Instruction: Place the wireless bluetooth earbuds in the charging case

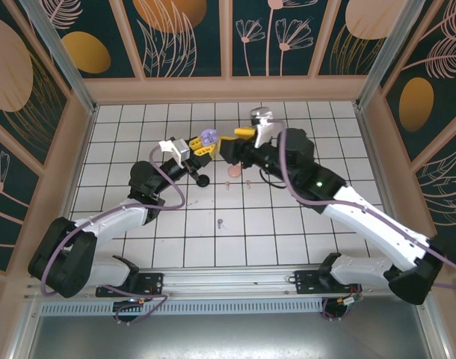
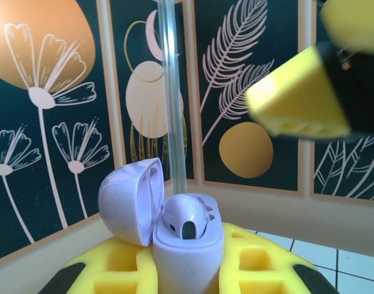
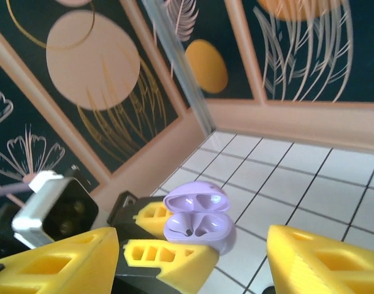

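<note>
While left fingers (image 2: 122,269) are clenching the open case (image 2: 187,248) at lower centre, released right fingers (image 3: 322,260) are hovering alongside, risking knocking the earbud (image 2: 186,219) loose.

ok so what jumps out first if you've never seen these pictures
First, the open lilac round charging case, held in the left gripper over the far middle of the white tiled table, with its lid flipped back and a lilac earbud seated inside. The right gripper is close beside it, open. Nearer the arms, a small black round case and a few tiny earbuds lie loose on the tiles.
</note>
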You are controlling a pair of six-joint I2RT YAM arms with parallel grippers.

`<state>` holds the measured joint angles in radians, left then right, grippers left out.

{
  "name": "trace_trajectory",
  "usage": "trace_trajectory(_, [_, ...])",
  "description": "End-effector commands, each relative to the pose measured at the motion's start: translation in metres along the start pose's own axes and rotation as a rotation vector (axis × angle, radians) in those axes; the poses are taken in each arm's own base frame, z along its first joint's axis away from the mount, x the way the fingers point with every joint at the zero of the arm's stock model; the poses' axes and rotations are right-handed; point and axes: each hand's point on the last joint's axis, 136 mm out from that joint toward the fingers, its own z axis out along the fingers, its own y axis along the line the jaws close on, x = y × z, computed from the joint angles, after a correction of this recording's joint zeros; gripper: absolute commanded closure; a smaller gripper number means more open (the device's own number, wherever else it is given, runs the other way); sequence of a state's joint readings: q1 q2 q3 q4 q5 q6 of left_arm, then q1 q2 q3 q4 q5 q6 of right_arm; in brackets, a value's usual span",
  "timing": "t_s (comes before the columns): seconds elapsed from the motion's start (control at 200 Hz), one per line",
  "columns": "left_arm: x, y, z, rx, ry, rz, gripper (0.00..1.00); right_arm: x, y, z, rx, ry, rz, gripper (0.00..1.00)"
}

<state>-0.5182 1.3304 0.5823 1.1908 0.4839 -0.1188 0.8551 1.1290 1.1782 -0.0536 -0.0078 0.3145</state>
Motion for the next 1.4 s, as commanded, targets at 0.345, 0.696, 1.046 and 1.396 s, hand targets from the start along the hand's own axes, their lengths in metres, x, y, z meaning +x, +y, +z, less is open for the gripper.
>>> trace_trajectory(0.345, [-0.010,0.037,-0.015,-0.240,-0.057,0.032,1.00,0.200,-0.100,-0.004,0.452,0.488,0.436,0.39])
trace_trajectory(0.696, [-0.017,0.062,-0.044,-0.382,-0.094,0.027,1.00,0.319,-0.088,0.009,0.628,0.801,0.469,0.45])
trace_trajectory(1.046, [-0.023,0.069,-0.063,-0.442,-0.117,0.031,1.00,0.354,-0.079,0.019,0.708,0.926,0.395,0.51])
trace_trajectory(1.396, [-0.024,0.070,-0.068,-0.452,-0.124,0.039,1.00,0.371,-0.081,0.027,0.731,0.980,0.352,0.57])
